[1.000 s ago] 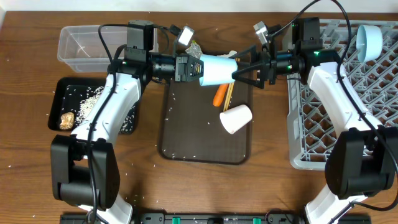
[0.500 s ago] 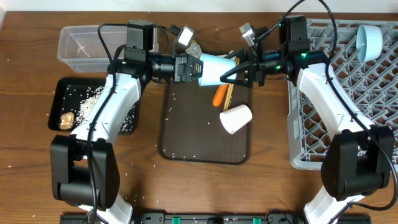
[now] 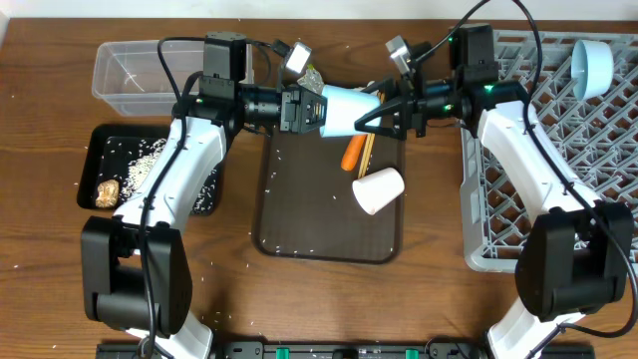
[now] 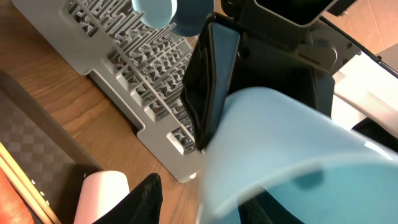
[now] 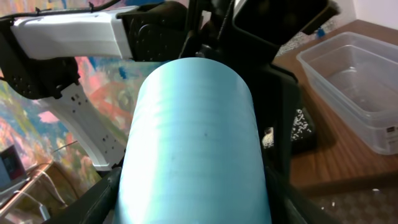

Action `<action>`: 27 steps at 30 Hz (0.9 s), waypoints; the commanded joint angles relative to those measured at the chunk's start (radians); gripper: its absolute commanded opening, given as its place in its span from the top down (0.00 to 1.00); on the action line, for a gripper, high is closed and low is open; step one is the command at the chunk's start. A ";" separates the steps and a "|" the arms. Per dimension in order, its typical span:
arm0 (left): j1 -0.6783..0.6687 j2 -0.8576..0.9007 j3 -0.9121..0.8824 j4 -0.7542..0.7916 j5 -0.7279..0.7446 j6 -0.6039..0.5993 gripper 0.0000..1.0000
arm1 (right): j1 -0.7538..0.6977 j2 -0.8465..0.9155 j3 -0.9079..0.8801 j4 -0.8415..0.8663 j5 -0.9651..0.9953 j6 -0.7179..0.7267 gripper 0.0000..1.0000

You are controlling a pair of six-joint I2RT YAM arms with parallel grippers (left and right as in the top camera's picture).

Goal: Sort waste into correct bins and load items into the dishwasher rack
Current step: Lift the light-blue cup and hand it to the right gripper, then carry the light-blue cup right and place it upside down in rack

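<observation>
A light blue cup (image 3: 346, 108) hangs sideways above the brown serving tray (image 3: 299, 219), between both arms. My right gripper (image 3: 367, 116) is shut on it, and in the right wrist view its fingers (image 5: 99, 190) press both sides of the cup (image 5: 193, 137). My left gripper (image 3: 317, 110) stands open at the cup's mouth. One left finger sits inside the cup (image 4: 292, 143), the other finger (image 4: 146, 196) is apart from its wall. A pale pink cup (image 3: 378, 189), an orange carrot (image 3: 352, 152) and chopsticks (image 3: 366, 148) lie on the brown tray.
The grey dishwasher rack (image 3: 578, 150) at the right holds a light blue dish (image 3: 590, 66). A clear tub (image 3: 140, 75) stands at the back left. In front of it is a black tray (image 3: 110, 150) with rice and a brown lump (image 3: 108, 192). A foil wrapper (image 3: 311, 76) lies behind the left gripper.
My right gripper moved left onto the blue cup and closed round it. The left gripper's jaws have since parted from the cup's rim.
</observation>
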 commanded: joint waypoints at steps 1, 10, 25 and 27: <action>0.002 0.002 0.016 0.003 -0.014 0.008 0.60 | -0.052 -0.011 -0.001 -0.004 0.016 0.023 0.73; 0.002 0.002 0.016 -0.012 -0.113 0.007 0.55 | -0.180 -0.011 -0.001 -0.015 0.372 0.236 0.82; 0.002 0.002 0.013 -0.217 -0.580 0.007 0.51 | -0.304 -0.011 0.129 -0.244 0.841 0.414 0.90; 0.002 0.002 0.013 -0.252 -0.664 0.007 0.51 | -0.307 -0.011 0.183 -0.315 0.917 0.414 0.90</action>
